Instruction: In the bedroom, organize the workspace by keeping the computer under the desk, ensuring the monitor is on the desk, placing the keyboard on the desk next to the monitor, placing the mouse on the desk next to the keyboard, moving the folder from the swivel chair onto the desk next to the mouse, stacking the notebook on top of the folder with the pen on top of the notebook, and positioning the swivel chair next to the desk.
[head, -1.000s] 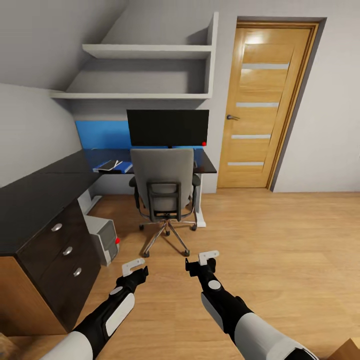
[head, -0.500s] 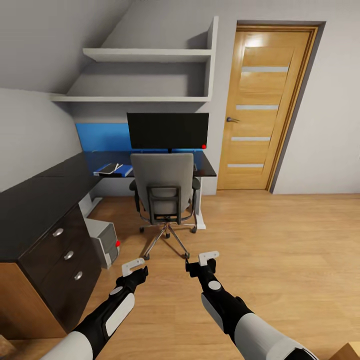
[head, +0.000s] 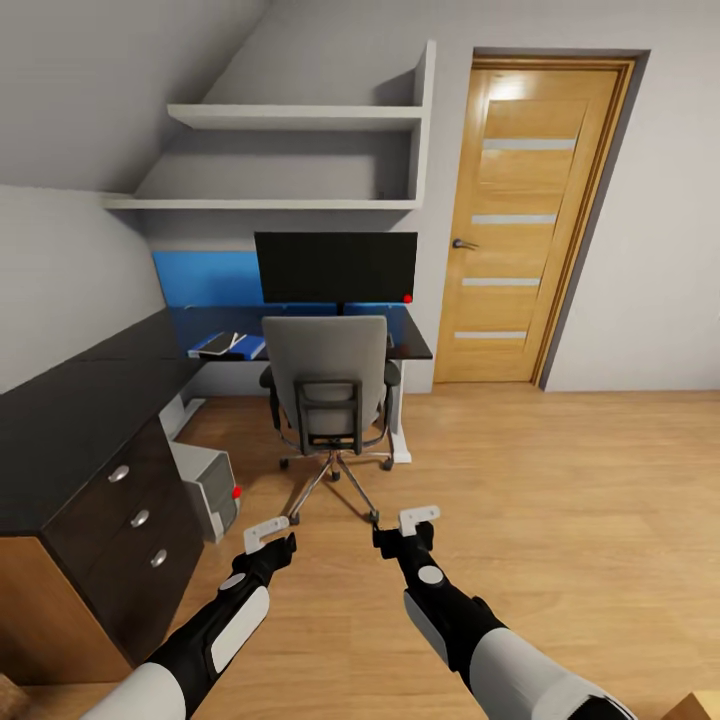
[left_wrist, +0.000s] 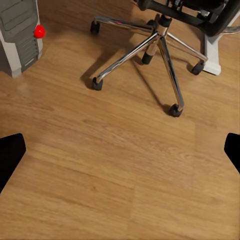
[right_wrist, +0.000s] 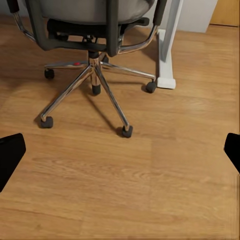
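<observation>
The monitor (head: 335, 265) stands on the far wing of the black desk (head: 412, 347). Pushed in before it is the grey swivel chair (head: 325, 372), its chrome base (left_wrist: 156, 49) also in the right wrist view (right_wrist: 95, 80). On the desk to the chair's left lies the blue folder (head: 247, 347), with the dark notebook (head: 217, 344) on it and a thin pale pen (head: 232, 341) on top. The keyboard and mouse are hidden. The computer (head: 212, 485) (left_wrist: 19, 30) sits on the floor by the drawer block. Both grippers, left (head: 268, 535) and right (head: 412, 525), hang open and empty over the floor.
The desk's near wing with its three-knob drawer block (head: 135, 520) runs along my left. A wooden door (head: 525, 215) stands at the back right, and white shelves (head: 300, 118) hang above the monitor. A white desk leg (right_wrist: 165, 47) stands beside the chair. Wood floor (head: 560, 480) spreads to the right.
The whole view has shifted slightly, with desk, chair and door now a little lower and smaller, so the camera moved. Both arms hold the same pose.
</observation>
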